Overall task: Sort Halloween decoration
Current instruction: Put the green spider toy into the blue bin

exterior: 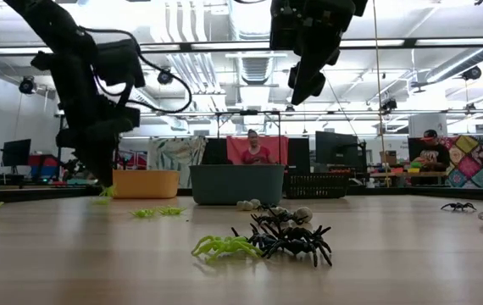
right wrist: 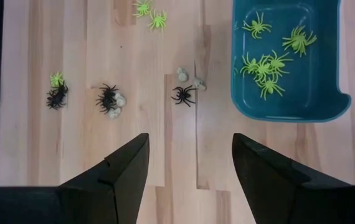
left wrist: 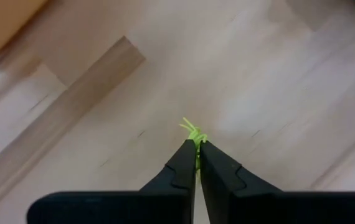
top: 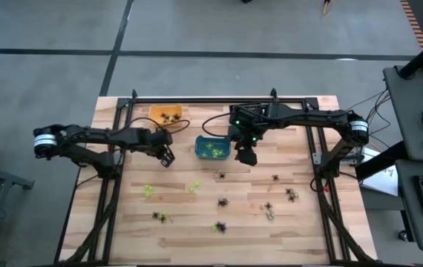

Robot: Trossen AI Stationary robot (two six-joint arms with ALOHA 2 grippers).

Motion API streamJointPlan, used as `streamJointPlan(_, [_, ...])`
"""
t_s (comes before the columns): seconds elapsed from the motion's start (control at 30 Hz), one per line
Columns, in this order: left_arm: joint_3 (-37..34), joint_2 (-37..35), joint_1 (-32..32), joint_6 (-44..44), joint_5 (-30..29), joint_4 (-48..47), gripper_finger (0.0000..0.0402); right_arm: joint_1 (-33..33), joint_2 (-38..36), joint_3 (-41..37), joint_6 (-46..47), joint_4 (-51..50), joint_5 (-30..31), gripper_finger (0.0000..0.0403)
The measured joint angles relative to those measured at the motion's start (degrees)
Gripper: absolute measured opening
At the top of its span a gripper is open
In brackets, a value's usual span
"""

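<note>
Left wrist view shows us the left end effector (left wrist: 197, 149) pinching a lime green spider (left wrist: 194, 132); the right end effector (right wrist: 190, 158), at the desk's (top: 189, 215) twelve o'clock, is partly open.

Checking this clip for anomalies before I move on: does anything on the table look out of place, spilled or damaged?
Nothing stands out. Loose spiders lie scattered on the table, unsorted but not spilled. The teal bin holds only green ones and sits upright. The left end effector is shut on a green spider.
</note>
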Motion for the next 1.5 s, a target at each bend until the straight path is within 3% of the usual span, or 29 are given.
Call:
streamJointPlan(0.5, [4.1, -9.4, -1.1, 8.0, 0.8, 2.9, 0.0000, 0.0, 0.0, -3.6, -2.9, 5.2, 0.0, 0.0219])
streamJointPlan(0.8, [3.5, -10.8, -1.1, 17.5, 12.1, 19.8, 0.0000, -0.3, -0.5, -12.0, -7.7, 17.4, 0.0, 0.0219])
streamJointPlan(1.13, [3.3, -0.1, -1.1, 25.7, 13.1, 45.3, 0.0000, -2.7, -1.0, -14.7, -11.6, 30.3, -0.4, 0.0219])
streamJointPlan(1.5, [4.2, 13.2, -1.1, 26.5, 12.2, 50.2, 0.0000, -2.8, -3.2, -20.0, -5.6, 38.0, -1.1, 0.0219])
